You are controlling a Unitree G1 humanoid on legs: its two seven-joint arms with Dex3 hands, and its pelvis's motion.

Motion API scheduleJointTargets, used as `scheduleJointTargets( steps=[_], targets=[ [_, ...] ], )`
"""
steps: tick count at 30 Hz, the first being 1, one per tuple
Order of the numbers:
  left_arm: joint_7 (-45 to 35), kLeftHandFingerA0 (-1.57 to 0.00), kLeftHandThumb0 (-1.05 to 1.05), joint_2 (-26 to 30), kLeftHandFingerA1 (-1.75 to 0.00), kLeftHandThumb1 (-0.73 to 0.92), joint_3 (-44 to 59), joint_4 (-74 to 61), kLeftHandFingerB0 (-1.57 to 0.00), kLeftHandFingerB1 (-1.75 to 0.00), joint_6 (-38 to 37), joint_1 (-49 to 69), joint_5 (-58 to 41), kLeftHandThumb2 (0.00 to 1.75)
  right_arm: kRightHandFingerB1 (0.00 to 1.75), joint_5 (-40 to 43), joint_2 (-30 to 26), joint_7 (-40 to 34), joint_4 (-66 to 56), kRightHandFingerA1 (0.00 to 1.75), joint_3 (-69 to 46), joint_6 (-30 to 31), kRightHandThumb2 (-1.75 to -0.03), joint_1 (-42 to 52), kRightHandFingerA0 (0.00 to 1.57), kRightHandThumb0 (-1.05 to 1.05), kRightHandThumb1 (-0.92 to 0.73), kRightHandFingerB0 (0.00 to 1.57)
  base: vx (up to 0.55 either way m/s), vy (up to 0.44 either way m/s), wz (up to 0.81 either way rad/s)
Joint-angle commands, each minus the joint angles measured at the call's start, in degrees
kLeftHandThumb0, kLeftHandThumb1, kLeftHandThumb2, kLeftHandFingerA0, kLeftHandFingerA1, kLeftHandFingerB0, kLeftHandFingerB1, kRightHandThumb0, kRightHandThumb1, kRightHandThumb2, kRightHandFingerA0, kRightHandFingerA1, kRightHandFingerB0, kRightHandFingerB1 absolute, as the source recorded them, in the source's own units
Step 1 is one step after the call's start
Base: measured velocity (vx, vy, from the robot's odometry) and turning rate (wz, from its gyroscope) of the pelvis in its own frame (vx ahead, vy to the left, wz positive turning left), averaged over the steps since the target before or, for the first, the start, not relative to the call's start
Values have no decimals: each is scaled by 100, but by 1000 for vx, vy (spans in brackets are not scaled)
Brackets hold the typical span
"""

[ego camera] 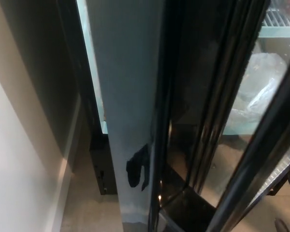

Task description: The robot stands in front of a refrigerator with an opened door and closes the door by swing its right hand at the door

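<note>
Door of grey panel and black-framed glass [130, 72] stood ajar, edge-on to the camera. A dark reflection lay on its lower part, and the spread of the robot's right fingers could not be told. A crumpled clear plastic bag [263, 92] sat up and right of the reflection; a white wall [19, 159] lay well left.

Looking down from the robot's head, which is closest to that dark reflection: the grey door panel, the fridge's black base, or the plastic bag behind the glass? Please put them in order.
1. Grey door panel: the reflection shows directly against it.
2. Black base: just to the reflection's left, low down.
3. Plastic bag: far upper right, behind glass.
</note>
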Motion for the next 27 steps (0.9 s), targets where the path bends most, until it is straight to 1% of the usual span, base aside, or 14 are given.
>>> scheduleJointTargets(
  steps=[1, 5, 6, 7, 8, 12, 13, 15, 16, 21, 22, 23, 24, 27],
  targets=[
    [340, -44, -55, 124, -40, 76, -10, 197, -38, -36, -300, 755, 96, 66, 43, -172, 906, -603, -6599, 40, -1401, -689, -96, 28, 5, -75, -59, 9, 0, 0, 0],
    [303, -44, -54, 107, -40, 76, 24, 196, -38, -36, -301, 791, 57, 66, 27, -402, 1243, -666, -6774, 25, -1109, -687, -65, -316, 9, -74, -76, 19, 0, 0, 0],
    [295, -48, -47, 103, -39, 79, 36, 194, -42, -36, -296, 788, 46, 64, 47, -478, 1320, -684, -6774, 50, -945, -700, -101, -537, 0, -39, -36, 0, 0, 0, 0],
    [290, -48, -47, 100, -39, 79, 45, 193, -42, -36, -292, 786, 37, 64, 47, -535, 1377, -700, -6774, 50, -821, -709, -101, -702, 0, -39, -36, 0, 0, 0, 0],
    [273, -48, -48, 108, -40, 79, 52, 195, -43, -36, -346, 797, 32, 64, 29, -744, 1473, -711, -6774, 24, -663, -748, -73, -994, 9, -94, -72, 16, 0, 0, 0],
    [268, -48, -48, 112, -40, 79, 53, 191, -43, -36, -370, 806, 34, 64, 29, -817, 1564, -652, -6774, 24, -650, -775, -73, -1069, 9, -94, -72, 16, 0, 0, 0],
    [253, -43, -53, 118, -39, 76, 19, 175, -37, -35, -346, 782, 67, 65, 37, -1188, 1429, -676, -6661, 44, -760, -597, -114, -1536, 5, -92, -70, 2, 0, 0, 0],
    [231, -43, -53, 126, -39, 76, -32, 150, -37, -35, -310, 748, 116, 65, 37, -1751, 1234, -701, -6511, 44, -922, -314, -114, -2237, 5, -92, -70, 2, 0, 0, 0],
    [246, -44, -51, 123, -38, 76, -43, 146, -38, -34, -296, 732, 130, 64, 30, -2029, 1603, -687, -6585, 33, -591, -127, -64, -2260, 21, -57, -78, 21, 0, 0, 0],
    [254, -46, -49, 109, -39, 74, -58, 113, -41, -36, -284, 655, 145, 63, 47, -2383, 1935, -1040, -4439, 58, 379, 157, -67, -4458, 19, -56, -90, 26, 0, 0, 0],
    [249, -41, -48, 96, -56, 61, -52, 118, -29, -49, -249, 614, 138, 96, 34, -3752, 1626, -1779, -3978, 43, 380, 121, -64, -4532, 22, -80, -80, 27, 0, 0, 0],
    [249, -41, -48, 93, -56, 61, -50, 120, -29, -49, -238, 603, 136, 96, 34, -4124, 1549, -1988, -3860, 43, 385, 116, -64, -4528, 22, -80, -80, 27, 0, 0, 0],
    [250, -40, -50, 93, -55, 62, -74, 127, -29, -49, -215, 572, 161, 96, 30, -4298, 1635, -1364, -4107, 29, 620, 249, -106, -3863, 2, -73, -66, 4, 0, 0, 0],
    [242, -40, -48, 116, -56, 61, -151, 108, -27, -49, -209, 519, 238, 97, 9, -4378, 1183, -620, -3631, 6, 903, 431, -102, -3431, 0, -82, -78, 0, 0, 0, 0]
  ],
)
